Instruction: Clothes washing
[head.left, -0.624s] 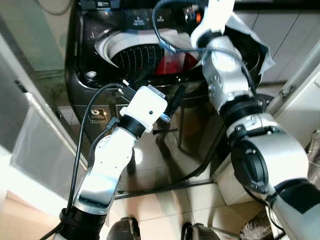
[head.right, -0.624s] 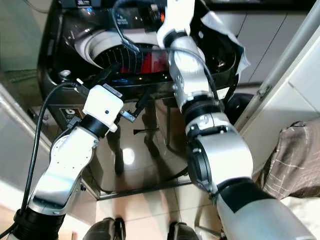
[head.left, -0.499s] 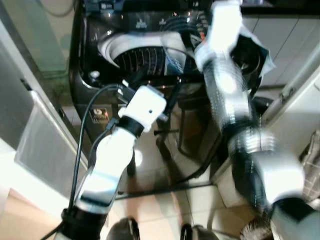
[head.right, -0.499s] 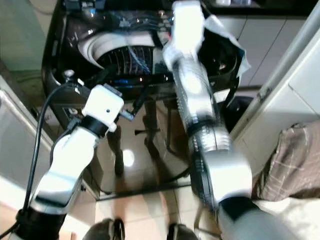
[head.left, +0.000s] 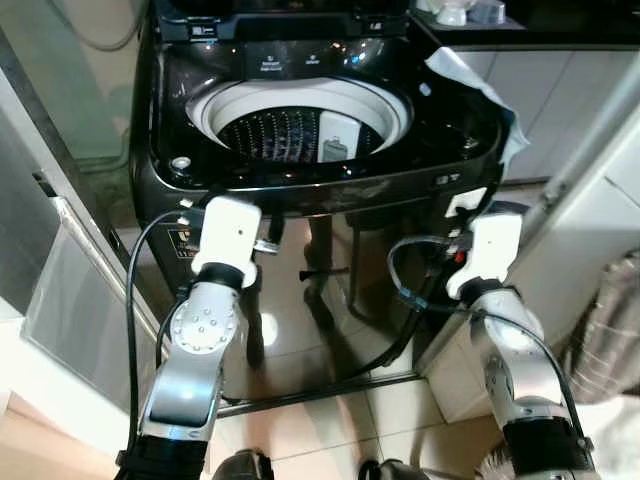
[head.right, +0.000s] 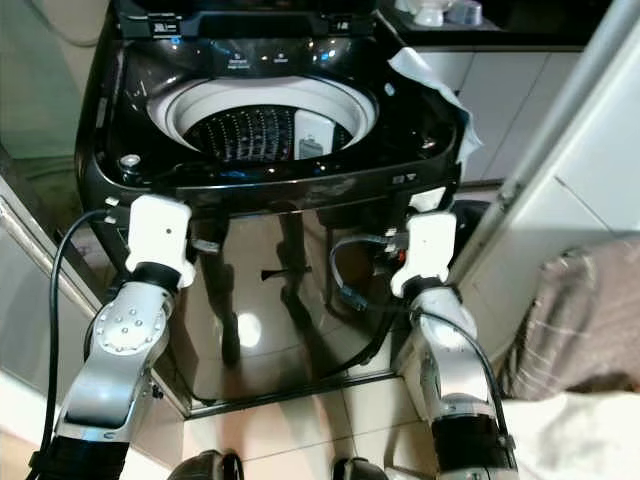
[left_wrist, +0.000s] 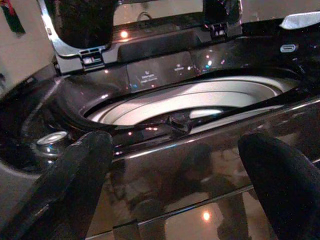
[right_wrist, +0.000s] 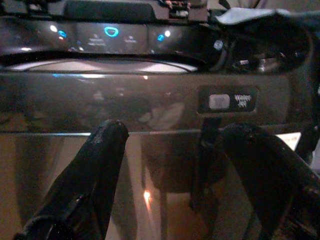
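Washing machine (head.left: 300, 110) lid up; both fingers (left_wrist: 80, 165) spread before its front.

washer (head.left: 330, 215): dead ahead, lid up at the back
drum (head.left: 300, 125): inside washer top opening
control panel (head.left: 290, 58): behind the drum
left gripper (left_wrist: 175, 165): before washer front, left side
right gripper (right_wrist: 175, 150): before washer front, right side
cabinets (head.left: 560, 80): right of washer
cloth (head.right: 585, 320): far right, near the floor
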